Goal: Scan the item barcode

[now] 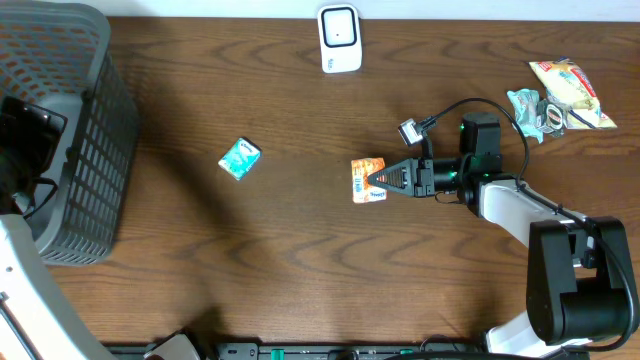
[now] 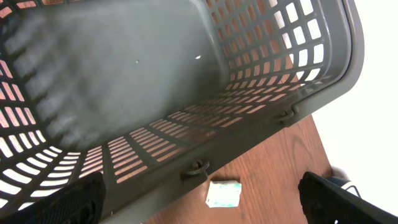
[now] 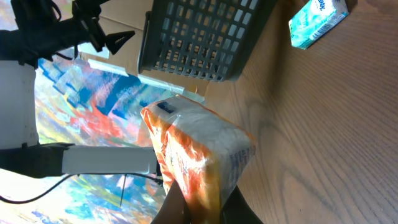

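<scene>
R gripper (image 1: 384, 180) is holding the orange pack (image 1: 366, 180) by its right end, near the centre of the table (image 1: 300, 260). The jaws are pinching it narrow. In the R wrist view the pack (image 3: 198, 149) is rising tilted from between the fingers (image 3: 177, 210), and its plastic wrap is shining. The pack is lifted off the wood.

The white scanner (image 1: 339, 38) is standing at the far edge, well apart from the pack and a bit to the left of it.

L gripper (image 2: 199, 200) is hanging over the grey basket (image 1: 90, 120) at the left end of the table. Its jaws are standing wide w/ nothing between them; the two dark fingers (image 2: 65, 204) are showing only in the lower corners of the L wrist view, looking into the basket (image 2: 261, 93).

A teal pack (image 1: 240, 158) is lying flat on the table, between the basket and the orange pack, apart from both. In the L wrist view it (image 2: 224, 193) is lying near the basket rim, on the outside.

At the far right corner a yellow bag (image 1: 570, 88) and a teal wrapper (image 1: 524, 104) are lying beside each other, approx touching.
</scene>
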You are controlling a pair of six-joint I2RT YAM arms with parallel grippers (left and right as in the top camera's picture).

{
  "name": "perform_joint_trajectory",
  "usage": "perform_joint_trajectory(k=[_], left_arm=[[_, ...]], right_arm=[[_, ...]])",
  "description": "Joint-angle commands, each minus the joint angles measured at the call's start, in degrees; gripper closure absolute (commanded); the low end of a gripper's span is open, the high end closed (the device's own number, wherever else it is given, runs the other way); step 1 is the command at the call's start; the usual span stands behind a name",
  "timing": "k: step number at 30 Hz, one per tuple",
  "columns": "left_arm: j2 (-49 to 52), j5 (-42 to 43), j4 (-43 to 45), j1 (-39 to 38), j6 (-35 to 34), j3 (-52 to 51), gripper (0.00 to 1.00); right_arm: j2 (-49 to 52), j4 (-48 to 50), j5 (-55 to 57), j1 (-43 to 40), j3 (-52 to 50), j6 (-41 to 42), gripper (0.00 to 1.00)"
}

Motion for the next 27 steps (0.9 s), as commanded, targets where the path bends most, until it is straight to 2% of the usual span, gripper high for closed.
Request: perform_joint_trajectory(k=[1, 27], left_arm=[[-0.3, -0.3, -0.1, 0.2, -0.5, 0.8, 0.02], [-0.3, -0.3, -0.1, 0.2, -0.5, 0.8, 0.02]], right_arm=[[-1.1, 0.3, -1.6, -0.2, 0.0, 0.4, 0.99], [-1.1, 4.4, -1.6, -0.2, 0.0, 0.4, 0.99]])
